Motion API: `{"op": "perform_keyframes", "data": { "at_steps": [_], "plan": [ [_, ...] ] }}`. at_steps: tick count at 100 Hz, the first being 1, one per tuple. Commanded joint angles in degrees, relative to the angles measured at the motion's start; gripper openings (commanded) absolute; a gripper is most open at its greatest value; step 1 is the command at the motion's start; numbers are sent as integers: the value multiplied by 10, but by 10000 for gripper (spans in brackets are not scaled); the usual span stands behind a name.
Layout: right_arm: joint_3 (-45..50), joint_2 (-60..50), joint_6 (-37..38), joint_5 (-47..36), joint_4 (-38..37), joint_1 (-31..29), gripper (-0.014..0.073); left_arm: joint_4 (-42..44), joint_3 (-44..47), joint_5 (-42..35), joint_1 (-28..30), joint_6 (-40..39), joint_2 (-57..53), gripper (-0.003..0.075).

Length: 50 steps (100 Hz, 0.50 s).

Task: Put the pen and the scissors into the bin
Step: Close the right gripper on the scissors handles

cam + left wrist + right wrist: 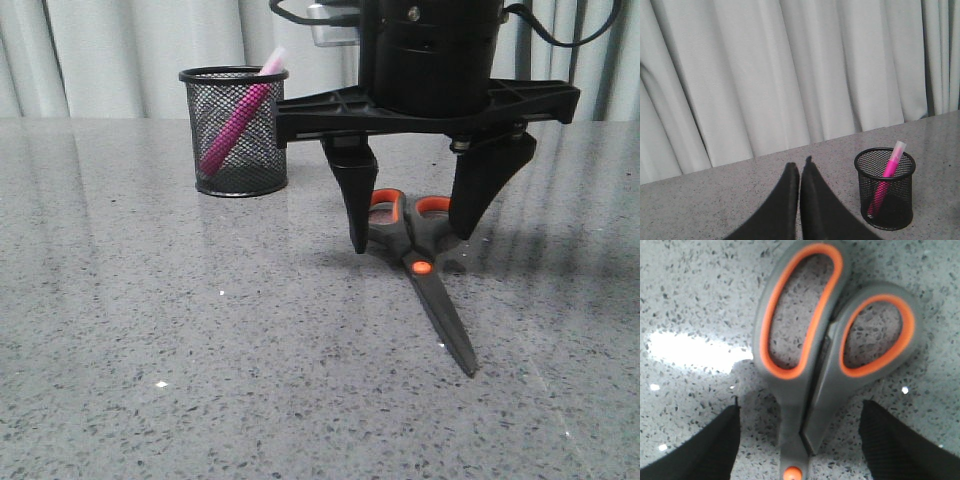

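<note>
On the speckled grey surface (150, 340) the scissors (425, 268) lie flat, the right gripper (412, 240) spread wide astride their handles. Behind, the pen (236, 122) leans inside the bin (236, 132). Left gripper (800, 172) is clenched, empty.

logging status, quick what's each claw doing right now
Left claw: closed, holding nothing.
Right claw: open, straddling the scissors handles, not gripping them yet.
</note>
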Motion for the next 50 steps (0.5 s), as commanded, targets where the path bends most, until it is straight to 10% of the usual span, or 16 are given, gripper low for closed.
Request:
{"op": "perform_keyframes", "data": {
  "at_steps": [1,50],
  "plan": [
    [-12,-17,7,-3,-15,-1,456,-16,-16,-16,-5,-6,1,-22],
    [-3,5,7,-15,-9,-1,453,-16,-16,-16,-5,-6,1,-22]
  ]
}}
